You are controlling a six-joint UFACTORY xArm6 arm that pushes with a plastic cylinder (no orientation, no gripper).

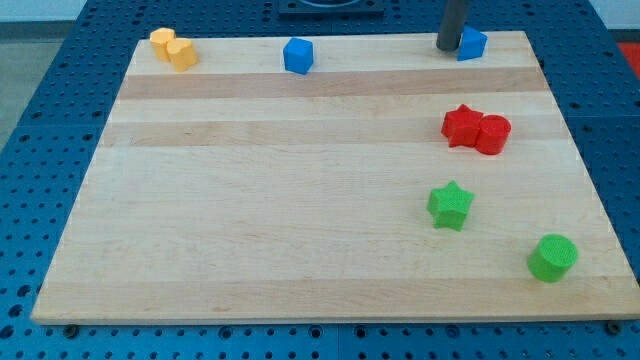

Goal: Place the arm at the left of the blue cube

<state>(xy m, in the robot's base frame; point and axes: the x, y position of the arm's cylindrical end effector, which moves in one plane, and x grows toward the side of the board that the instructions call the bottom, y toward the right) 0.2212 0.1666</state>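
Observation:
A blue cube (298, 55) sits near the board's top edge, left of centre. A second blue block (473, 43), its shape unclear, sits at the top right. My tip (447, 47) rests on the board right against the left side of this second blue block. It is far to the right of the blue cube. The dark rod rises from the tip out of the view's top.
Two yellow blocks (173, 48) touch each other at the top left corner. A red star (459, 125) and a red cylinder (493, 134) touch at the right. A green star (450, 205) and a green cylinder (553, 257) lie at the lower right of the wooden board (250, 220).

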